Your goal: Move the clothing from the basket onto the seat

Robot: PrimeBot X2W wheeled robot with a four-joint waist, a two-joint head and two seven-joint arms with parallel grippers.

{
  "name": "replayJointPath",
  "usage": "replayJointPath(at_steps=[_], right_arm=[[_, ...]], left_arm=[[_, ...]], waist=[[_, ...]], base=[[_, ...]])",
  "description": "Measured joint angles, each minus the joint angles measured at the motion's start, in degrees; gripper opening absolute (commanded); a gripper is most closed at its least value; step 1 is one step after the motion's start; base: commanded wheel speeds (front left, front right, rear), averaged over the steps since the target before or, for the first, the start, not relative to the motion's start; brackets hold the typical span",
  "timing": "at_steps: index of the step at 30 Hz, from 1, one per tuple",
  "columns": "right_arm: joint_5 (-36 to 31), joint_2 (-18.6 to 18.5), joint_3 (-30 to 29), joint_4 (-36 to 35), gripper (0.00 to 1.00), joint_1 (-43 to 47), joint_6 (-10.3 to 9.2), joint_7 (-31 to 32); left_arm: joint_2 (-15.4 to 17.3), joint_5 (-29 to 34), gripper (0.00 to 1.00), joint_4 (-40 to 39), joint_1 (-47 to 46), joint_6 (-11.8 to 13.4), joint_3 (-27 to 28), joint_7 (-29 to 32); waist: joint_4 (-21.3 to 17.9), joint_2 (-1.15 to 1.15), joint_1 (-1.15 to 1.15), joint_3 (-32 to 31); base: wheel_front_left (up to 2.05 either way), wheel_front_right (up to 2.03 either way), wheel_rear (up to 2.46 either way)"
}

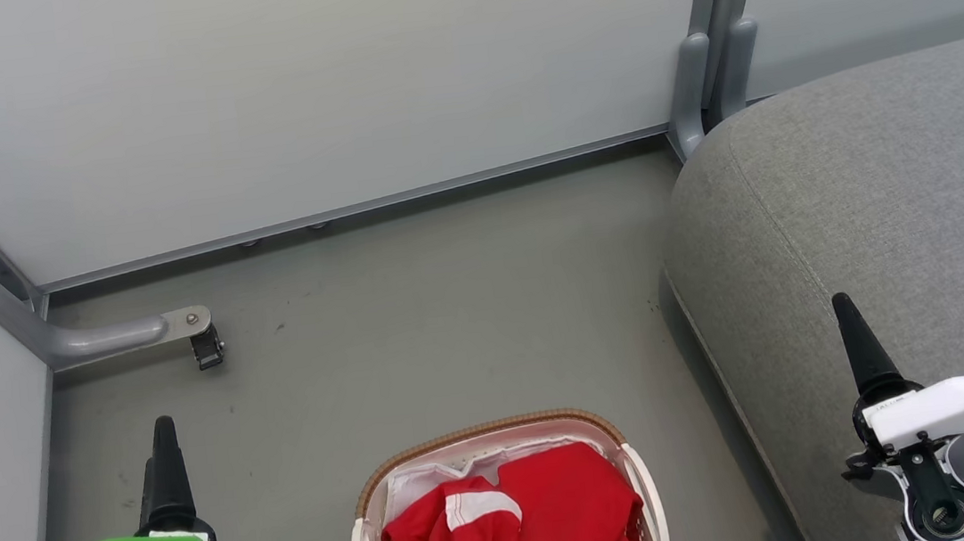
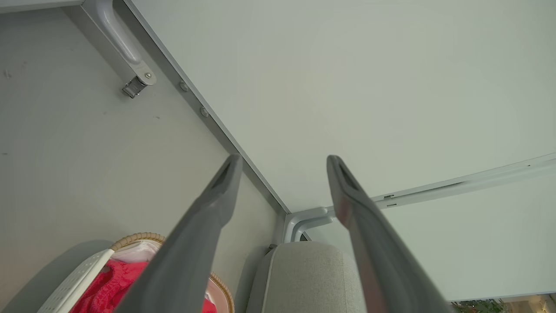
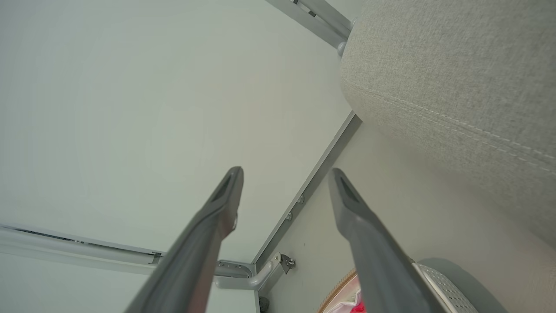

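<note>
Left hand (image 1: 161, 470) and right hand (image 1: 863, 356) hover spread and empty, flanking the basket (image 1: 481, 432), seemingly poised to dip for the clothing (image 1: 517, 518) bound for the seat (image 1: 887, 201) at right.

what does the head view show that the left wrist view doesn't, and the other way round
Head view, not left wrist view: the right gripper, seen against the seat, and a white stripe on the red clothing. Left wrist view, not head view: a bit of greenery past the partition, at lower right. Both: the basket with the clothing inside, the seat, the floor and the metal partition foot.
</note>
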Motion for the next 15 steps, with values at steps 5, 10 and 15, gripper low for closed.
replayJointPath(at_steps=[5,10,15], right_arm=[[-5.39,-0.1,0.42,-0.38,1.0,-0.38,0.0,-1.1],[-10.11,-0.2,0.89,-0.35,1.0,-0.58,0.0,-1.98],[-14.88,-0.6,1.55,0.0,1.0,-1.03,0.0,-2.96]], left_arm=[[0.03,6.48,1.0,0.05,0.01,0.0,-0.52,-1.04],[0.4,12.04,1.0,0.6,0.05,0.0,-1.88,-1.96],[0.98,17.75,1.0,0.97,0.14,0.0,-3.02,-3.01]], waist=[[0.03,0.0,0.0,0.01],[0.07,0.0,0.0,0.02],[0.13,0.0,0.0,-0.01]], base=[[0.0,0.0,0.0],[0.0,0.0,0.0],[0.0,0.0,0.0]])
